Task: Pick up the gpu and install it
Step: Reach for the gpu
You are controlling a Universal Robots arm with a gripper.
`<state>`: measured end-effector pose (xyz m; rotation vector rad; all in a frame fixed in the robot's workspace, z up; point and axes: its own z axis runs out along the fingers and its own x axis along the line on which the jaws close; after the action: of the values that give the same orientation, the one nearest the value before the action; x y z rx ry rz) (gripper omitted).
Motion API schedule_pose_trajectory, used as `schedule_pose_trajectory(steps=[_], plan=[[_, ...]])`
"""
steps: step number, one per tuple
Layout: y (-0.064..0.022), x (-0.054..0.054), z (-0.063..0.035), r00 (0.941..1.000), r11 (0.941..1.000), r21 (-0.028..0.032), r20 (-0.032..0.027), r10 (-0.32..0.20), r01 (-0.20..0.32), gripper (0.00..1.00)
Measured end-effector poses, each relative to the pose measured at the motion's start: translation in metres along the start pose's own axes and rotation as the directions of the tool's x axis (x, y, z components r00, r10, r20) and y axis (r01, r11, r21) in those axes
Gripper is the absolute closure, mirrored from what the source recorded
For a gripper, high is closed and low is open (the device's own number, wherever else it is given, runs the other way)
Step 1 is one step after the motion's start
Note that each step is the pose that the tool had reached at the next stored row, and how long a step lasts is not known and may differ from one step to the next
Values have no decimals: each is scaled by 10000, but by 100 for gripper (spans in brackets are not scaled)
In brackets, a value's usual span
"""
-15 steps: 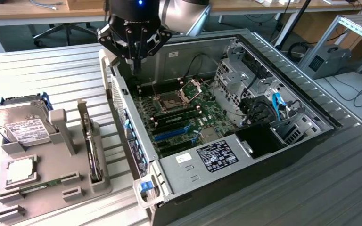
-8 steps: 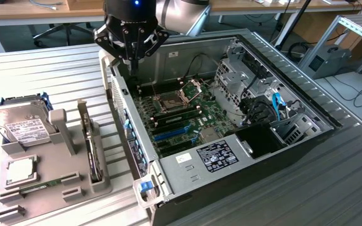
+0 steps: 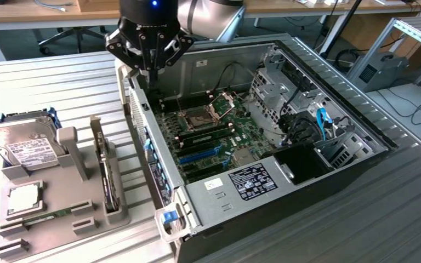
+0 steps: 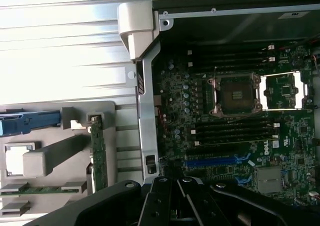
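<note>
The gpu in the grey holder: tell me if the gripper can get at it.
Probably yes: the gpu stands on edge, its top edge uncovered; the gripper, shut, hangs above the computer case beside it.

gpu lower edge hidden in holder slot; case corner cropped.

Above the motherboard the open computer case is clear to enter from overhead. The drive cage and blue cables crowd the exterior view's right. The gpu stands hemmed between the case wall and a grey upright post.
</note>
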<state>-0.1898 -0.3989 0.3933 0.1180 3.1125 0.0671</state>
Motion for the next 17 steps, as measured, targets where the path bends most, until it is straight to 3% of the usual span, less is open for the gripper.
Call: schedule_pose_trajectory(steps=[17], plan=[[-5, 68, -1, 10000, 10000, 1, 0, -2, 2, 89]])
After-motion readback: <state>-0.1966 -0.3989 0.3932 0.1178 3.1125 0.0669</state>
